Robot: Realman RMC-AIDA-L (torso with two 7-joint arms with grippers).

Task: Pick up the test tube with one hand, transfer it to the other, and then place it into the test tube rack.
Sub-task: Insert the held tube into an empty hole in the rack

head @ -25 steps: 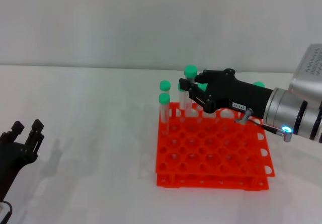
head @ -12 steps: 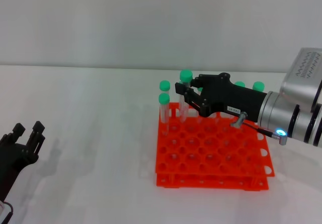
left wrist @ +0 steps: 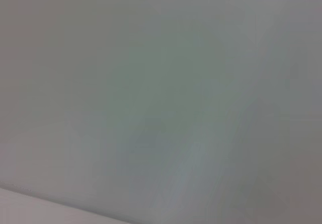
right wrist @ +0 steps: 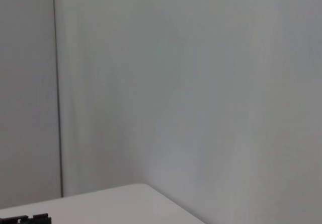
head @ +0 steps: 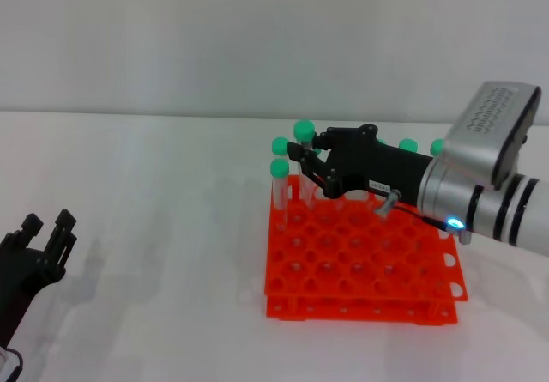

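Left gripper (head: 34,240) low at table's (head: 154,227) near left edge, fingers spread, empty. Orange test tube rack (head: 364,257) right of centre, other green-capped tubes (head: 280,176) upright along its back and left holes. Right gripper (head: 310,163) over rack's back-left, fingers clamped on test tube (head: 304,154): long axis near vertical, green cap up, bottom toward rack holes. White label (head: 376,184) on gripper, print unreadable.

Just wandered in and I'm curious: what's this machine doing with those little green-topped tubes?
The right gripper holds a test tube by its green-capped end, upright over the back left corner of the orange test tube rack, beside tubes already standing there. The left gripper hangs idle above the white table, far off to the left.
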